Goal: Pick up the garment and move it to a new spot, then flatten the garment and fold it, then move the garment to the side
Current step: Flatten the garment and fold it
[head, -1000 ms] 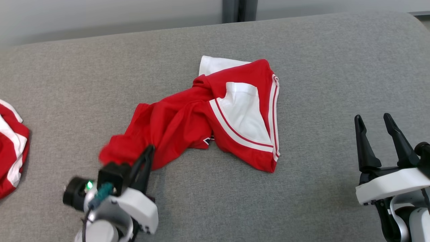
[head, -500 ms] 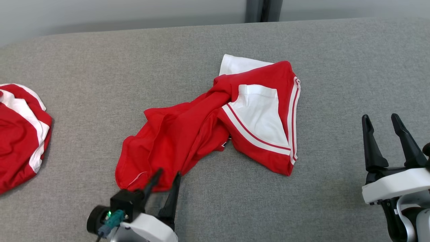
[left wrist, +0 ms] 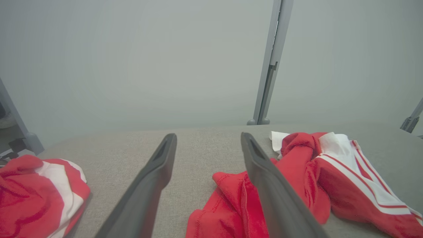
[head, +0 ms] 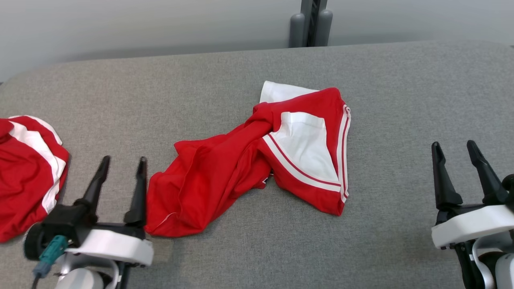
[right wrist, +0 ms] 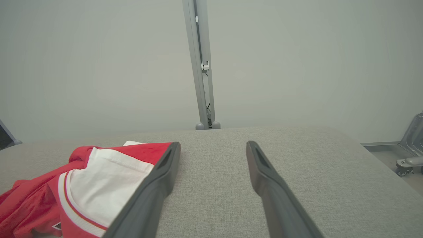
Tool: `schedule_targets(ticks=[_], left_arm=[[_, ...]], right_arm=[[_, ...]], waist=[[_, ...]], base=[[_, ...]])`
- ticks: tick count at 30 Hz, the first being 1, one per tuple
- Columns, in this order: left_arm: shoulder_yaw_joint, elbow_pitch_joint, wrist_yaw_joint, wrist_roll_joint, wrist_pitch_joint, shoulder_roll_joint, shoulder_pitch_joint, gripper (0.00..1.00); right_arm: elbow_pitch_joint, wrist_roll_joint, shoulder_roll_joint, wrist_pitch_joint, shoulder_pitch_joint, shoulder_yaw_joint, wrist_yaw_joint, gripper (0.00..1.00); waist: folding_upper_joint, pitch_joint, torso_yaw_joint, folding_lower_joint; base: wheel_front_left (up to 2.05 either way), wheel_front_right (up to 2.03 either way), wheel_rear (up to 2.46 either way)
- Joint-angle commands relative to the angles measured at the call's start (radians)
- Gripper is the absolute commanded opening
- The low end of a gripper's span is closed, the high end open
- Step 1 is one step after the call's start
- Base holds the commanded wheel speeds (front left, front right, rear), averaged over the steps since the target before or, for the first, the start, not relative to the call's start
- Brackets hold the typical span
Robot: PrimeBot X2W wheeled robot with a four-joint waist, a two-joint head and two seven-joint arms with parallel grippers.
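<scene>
Soft, even light is falling from above across the grey padded surface (head: pixel 249 257), giving no glare and laying only thin, faint shadows under the edges of the garment (head: pixel 225 172) and a weak patch of shade beside the base of the left gripper (head: pixel 123 159). In both wrist views the pale wall (left wrist: pixel 132 66) is washing out into a hazy, featureless grey, and the dark fingers (right wrist: pixel 155 185) nearest the lens are showing soft and slightly out of focus. The wide lens is tilting the grey post (left wrist: pixel 272 66) in the left wrist view, while the fabric weave is reading crisp in the head view.
</scene>
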Motion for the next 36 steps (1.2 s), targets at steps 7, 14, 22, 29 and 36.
schedule_targets(ticks=[7, 14, 22, 29, 36], left_arm=[[0.062, -0.034, 0.025, -0.032, -0.007, 0.059, 0.086, 1.0], [0.06, -0.066, 0.037, -0.045, 0.012, 0.066, 0.132, 1.0], [0.046, -0.079, 0.045, -0.038, 0.027, 0.064, 0.119, 1.0], [0.029, -0.092, 0.034, -0.035, 0.035, 0.052, 0.079, 1.0], [-0.005, -0.076, 0.008, -0.03, 0.03, 0.017, 0.022, 1.0]], right_arm=[[-0.002, -0.013, -0.004, 0.008, 0.04, 0.023, 0.0, 1.0], [-0.009, 0.0, -0.004, 0.016, 0.066, 0.026, 0.0, 1.0], [-0.008, 0.001, -0.004, 0.02, 0.062, 0.015, 0.0, 1.0], [0.033, -0.001, -0.036, 0.043, 0.001, 0.029, 0.0, 1.0], [0.13, 0.047, -0.131, 0.097, -0.122, 0.139, 0.0, 1.0]], waist=[[0.0, -0.051, -0.015, 0.0], [0.0, -0.069, -0.017, 0.0], [0.0, -0.065, -0.004, 0.0], [0.0, -0.033, 0.054, 0.0], [0.0, 0.036, 0.159, 0.0]], base=[[0.0, 0.0, 0.0], [0.0, 0.0, 0.0], [0.0, 0.0, 0.0], [0.0, 0.0, 0.0], [0.0, 0.0, 0.0]])
